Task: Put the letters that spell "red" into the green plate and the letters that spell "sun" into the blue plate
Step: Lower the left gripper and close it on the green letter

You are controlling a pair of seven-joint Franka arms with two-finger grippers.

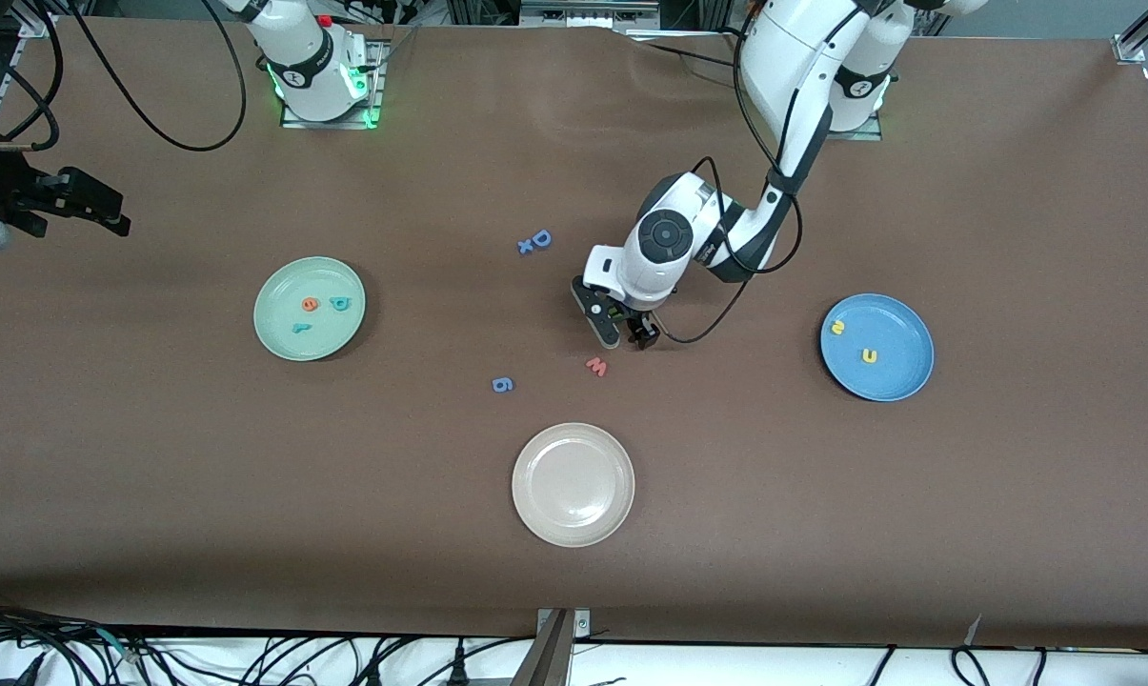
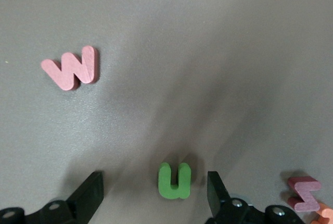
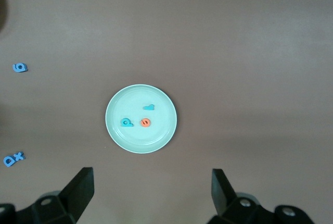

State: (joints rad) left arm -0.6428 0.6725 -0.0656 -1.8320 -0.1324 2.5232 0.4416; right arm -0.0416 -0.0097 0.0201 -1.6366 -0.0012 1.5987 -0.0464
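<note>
The green "n" lies flat on the table between the fingers of my left gripper, which is open around it without touching it. In the front view that gripper is down at the table's middle and hides the "n". The green plate holds the orange "e", the teal "d" and the teal "r". On the blue plate lie the yellow "s" and the yellow "u". My right gripper hangs open and empty high over the table beside the green plate.
A pink "w" lies close to my left gripper, nearer to the front camera. A dark red letter lies just outside one finger. A blue "D" with an "x", a blue "6" and a beige plate are around the middle.
</note>
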